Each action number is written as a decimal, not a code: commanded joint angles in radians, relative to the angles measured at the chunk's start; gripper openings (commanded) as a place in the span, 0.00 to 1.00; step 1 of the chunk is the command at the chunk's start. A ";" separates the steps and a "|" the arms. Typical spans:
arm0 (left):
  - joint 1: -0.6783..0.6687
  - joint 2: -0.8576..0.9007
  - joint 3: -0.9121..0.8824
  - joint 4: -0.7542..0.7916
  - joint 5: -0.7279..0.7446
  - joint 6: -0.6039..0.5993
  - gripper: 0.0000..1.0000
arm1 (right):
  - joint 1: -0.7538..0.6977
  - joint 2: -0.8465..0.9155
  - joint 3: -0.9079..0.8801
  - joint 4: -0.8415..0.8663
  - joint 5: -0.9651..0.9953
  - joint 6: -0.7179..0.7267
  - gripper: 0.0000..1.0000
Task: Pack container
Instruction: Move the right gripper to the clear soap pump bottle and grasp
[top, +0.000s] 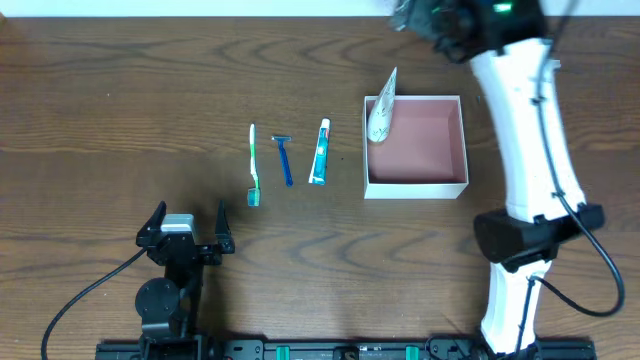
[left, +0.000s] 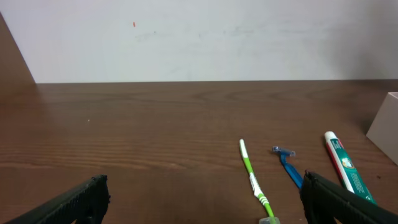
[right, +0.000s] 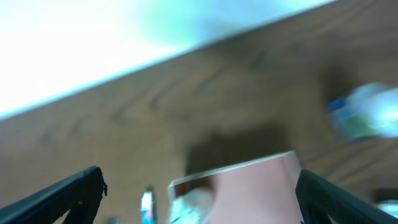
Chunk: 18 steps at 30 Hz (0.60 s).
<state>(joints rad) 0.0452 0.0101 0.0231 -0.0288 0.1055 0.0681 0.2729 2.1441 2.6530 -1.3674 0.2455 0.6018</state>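
Observation:
The container (top: 416, 187) is a square white box with a pink inside, right of centre. A white packet (top: 381, 112) leans inside it against the left wall, its top poking above the rim. My right gripper (top: 420, 17) hovers past the box's far edge. In the blurred right wrist view my right gripper (right: 200, 179) stands open and empty above the container (right: 255, 186) and the packet (right: 191, 208). My left gripper (top: 188, 225) rests open near the front left, holding nothing; the left wrist view also shows this gripper (left: 204, 183) wide open.
A green toothbrush (top: 253, 165), a blue razor (top: 285, 158) and a toothpaste tube (top: 320, 152) lie side by side left of the container. The left wrist view shows the toothbrush (left: 254, 183), razor (left: 289, 167) and tube (left: 345, 168). A blurred blue-and-white object (right: 367, 118) shows at the right.

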 joint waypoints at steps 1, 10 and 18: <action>0.006 -0.006 -0.019 -0.030 0.018 0.010 0.98 | -0.103 -0.012 0.092 -0.058 0.120 0.011 0.99; 0.006 -0.006 -0.019 -0.030 0.018 0.010 0.98 | -0.293 -0.002 -0.032 -0.089 0.077 0.424 0.99; 0.006 -0.006 -0.019 -0.030 0.018 0.010 0.98 | -0.419 0.000 -0.210 0.004 -0.051 0.597 0.94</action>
<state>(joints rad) 0.0452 0.0101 0.0231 -0.0292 0.1055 0.0681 -0.1154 2.1391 2.4920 -1.3899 0.2279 1.0882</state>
